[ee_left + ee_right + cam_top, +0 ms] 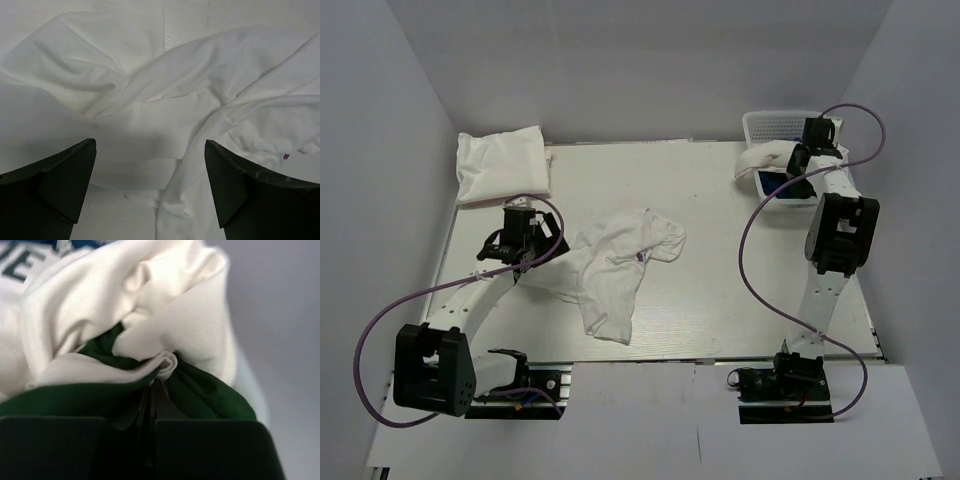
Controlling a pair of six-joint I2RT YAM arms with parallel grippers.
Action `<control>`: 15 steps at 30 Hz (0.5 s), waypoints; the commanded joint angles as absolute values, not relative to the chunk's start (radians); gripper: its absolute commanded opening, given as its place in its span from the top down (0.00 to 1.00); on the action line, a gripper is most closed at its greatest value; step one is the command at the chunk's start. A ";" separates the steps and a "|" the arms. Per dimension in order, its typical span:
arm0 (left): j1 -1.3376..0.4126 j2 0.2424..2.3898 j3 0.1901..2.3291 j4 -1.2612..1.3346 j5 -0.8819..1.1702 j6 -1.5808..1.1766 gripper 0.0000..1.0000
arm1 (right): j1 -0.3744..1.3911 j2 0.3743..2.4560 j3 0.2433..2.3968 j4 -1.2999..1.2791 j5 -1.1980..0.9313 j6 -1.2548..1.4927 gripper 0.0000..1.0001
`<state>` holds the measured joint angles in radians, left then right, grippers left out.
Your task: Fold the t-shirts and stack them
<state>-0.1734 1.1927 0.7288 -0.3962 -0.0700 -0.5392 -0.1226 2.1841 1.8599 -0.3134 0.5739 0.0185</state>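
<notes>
Crumpled white t-shirt [620,262] sits on the table [740,290], left of centre, unfolded. It is bunched, with one lobe running toward the far right and another trailing to the near edge, so the long axis looks roughly diagonal, far-right to near-centre; hard to call exactly through the wrinkles. Its left edge reaches under the left gripper [523,250], whose jaws are spread wide with nothing in them. The wrist view shows the fingers [60,185] hovering well above the rumpled cloth, not touching it. The shirt lies ahead and to the right of that gripper, so the left arm is clearly the nearer one. Likely next step is a pinch on the near-left hem or a sleeve, then a pull to flatten along that diagonal. The right gripper [798,165] is well apart at the far right, over the white lattice basket [770,122]. It is closed tight on a bunch of white and dark green cloth [165,365], with a blue shirt [772,183] just beside. Folded white stack [500,165] is at the far left corner, near the left arm.
</notes>
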 commanded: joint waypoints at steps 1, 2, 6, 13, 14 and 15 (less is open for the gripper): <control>-0.178 1.206 0.769 -0.399 -0.063 -0.532 0.01 | -0.107 2.204 1.812 -0.313 0.425 0.017 1.00; -0.178 1.206 0.769 -0.399 -0.063 -0.532 0.01 | -0.106 2.227 1.796 -0.311 0.408 0.006 0.99; -0.178 1.215 0.769 -0.390 -0.054 -0.532 0.01 | -0.106 2.284 1.807 -0.362 0.364 -0.028 0.70; -0.178 1.215 0.750 -0.371 -0.023 -0.532 0.01 | -0.095 2.073 1.770 -0.322 0.099 0.021 0.10; -0.178 1.215 0.750 -0.371 -0.023 -0.532 0.01 | -0.095 1.990 1.725 -0.267 0.075 0.044 0.10; -0.178 1.215 0.750 -0.371 -0.023 -0.532 0.01 | -0.094 1.970 1.712 -0.252 0.019 0.051 0.10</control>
<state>-0.1734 1.2228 0.7361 -0.3866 -0.0418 -0.5388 -0.1318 2.1033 1.7561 -0.2829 0.2752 -0.0097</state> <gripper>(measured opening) 0.987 0.901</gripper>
